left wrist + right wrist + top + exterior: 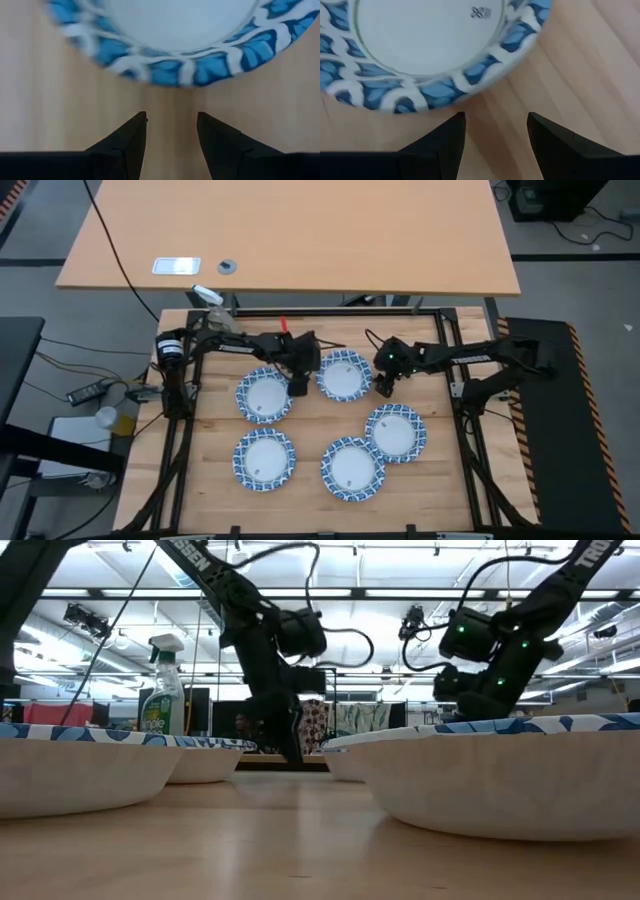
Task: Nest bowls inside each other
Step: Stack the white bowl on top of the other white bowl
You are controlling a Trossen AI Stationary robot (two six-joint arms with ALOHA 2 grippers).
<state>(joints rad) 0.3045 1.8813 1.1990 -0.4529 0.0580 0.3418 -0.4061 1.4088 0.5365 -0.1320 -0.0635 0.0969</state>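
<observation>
Several white bowls with blue patterned rims rest on their bases on the wooden table: far left (265, 395), far middle (343, 375), right (395, 432), near left (264, 458), near middle (351, 468). My left gripper (298, 388) stands open between the far left and far middle bowls, low over bare wood. In its wrist view a bowl rim (200, 70) lies just beyond my left gripper (171, 120). My right gripper (384, 387) stands open at the far middle bowl's right side. That bowl's rim (470, 75) lies just ahead of my right gripper (496, 120).
A black frame (455, 340) runs around the table. A larger desk (300, 240) stands beyond the far edge. A spray bottle (163, 690) shows behind the table in the low view. Bare wood lies between the bowls in the middle (315, 425).
</observation>
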